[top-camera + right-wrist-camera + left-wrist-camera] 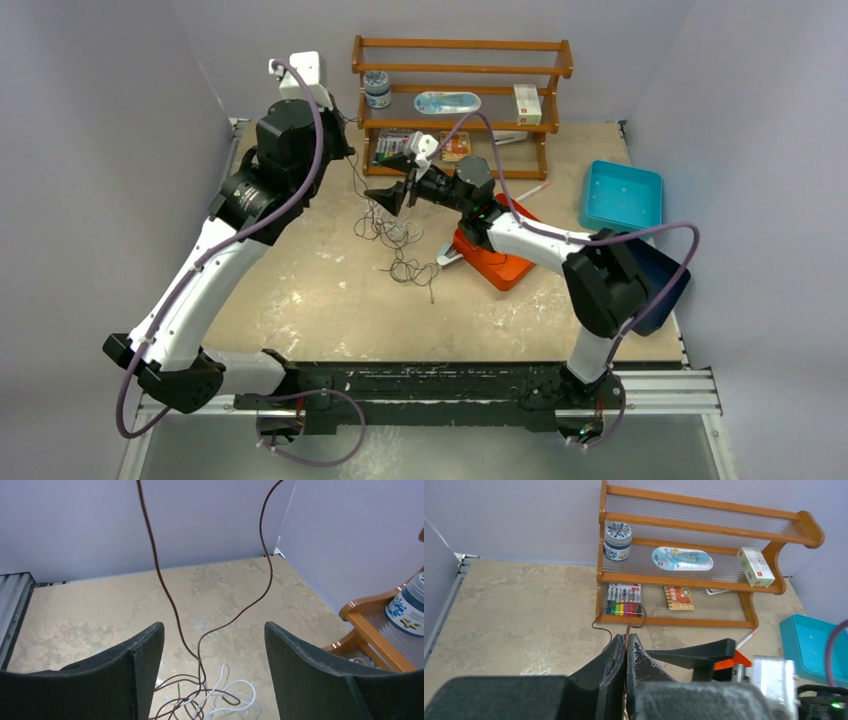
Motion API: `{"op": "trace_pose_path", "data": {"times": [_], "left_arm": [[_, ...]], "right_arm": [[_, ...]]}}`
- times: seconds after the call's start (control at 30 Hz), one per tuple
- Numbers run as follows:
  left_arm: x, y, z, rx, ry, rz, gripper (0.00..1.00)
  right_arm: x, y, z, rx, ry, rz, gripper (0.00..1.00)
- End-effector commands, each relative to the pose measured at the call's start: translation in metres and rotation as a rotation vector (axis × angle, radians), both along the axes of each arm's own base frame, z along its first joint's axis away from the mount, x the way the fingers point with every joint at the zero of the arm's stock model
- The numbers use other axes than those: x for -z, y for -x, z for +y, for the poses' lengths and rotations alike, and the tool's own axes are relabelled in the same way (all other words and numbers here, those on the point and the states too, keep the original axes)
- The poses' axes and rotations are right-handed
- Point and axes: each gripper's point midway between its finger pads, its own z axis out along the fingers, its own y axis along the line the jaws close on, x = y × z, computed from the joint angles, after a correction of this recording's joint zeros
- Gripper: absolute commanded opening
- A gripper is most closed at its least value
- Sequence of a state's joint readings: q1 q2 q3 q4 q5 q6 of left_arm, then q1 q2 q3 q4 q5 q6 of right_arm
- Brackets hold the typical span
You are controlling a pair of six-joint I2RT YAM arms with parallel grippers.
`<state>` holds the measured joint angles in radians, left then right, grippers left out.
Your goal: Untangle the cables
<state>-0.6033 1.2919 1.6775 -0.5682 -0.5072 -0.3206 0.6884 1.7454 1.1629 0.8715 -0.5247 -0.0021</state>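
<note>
The left gripper [626, 642] pinches a thin brown cable [628, 631] between matte black jaws, while the right gripper [214, 645] gapes wide above limp, tangled white loops [239, 683].

Pale lilac walls [100, 120] enclose three sides, evenly lit. Bench [300, 300] top beige, mottled stone-look, scuffed white in patches. Orange-brown wooden shelf rack [460, 70] stands at far edge, against the back wall.
</note>
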Motion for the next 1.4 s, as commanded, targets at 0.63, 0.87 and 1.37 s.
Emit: {"op": "trace_pose_path", "data": {"times": [0.63, 0.87, 1.37], "left_arm": [[-0.147, 0.017, 0.051, -0.188, 0.122, -0.331, 0.00], [-0.192, 0.026, 0.064, -0.225, 0.150, -0.433, 0.00], [-0.255, 0.024, 0.051, -0.168, 0.204, -0.629, 0.00]], "right_arm": [[0.084, -0.049, 0.076, -0.040, -0.010, 0.132, 0.38], [0.137, -0.031, 0.081, -0.055, 0.027, 0.234, 0.37], [0.199, 0.001, 0.069, -0.061, 0.085, 0.342, 0.38]]}}
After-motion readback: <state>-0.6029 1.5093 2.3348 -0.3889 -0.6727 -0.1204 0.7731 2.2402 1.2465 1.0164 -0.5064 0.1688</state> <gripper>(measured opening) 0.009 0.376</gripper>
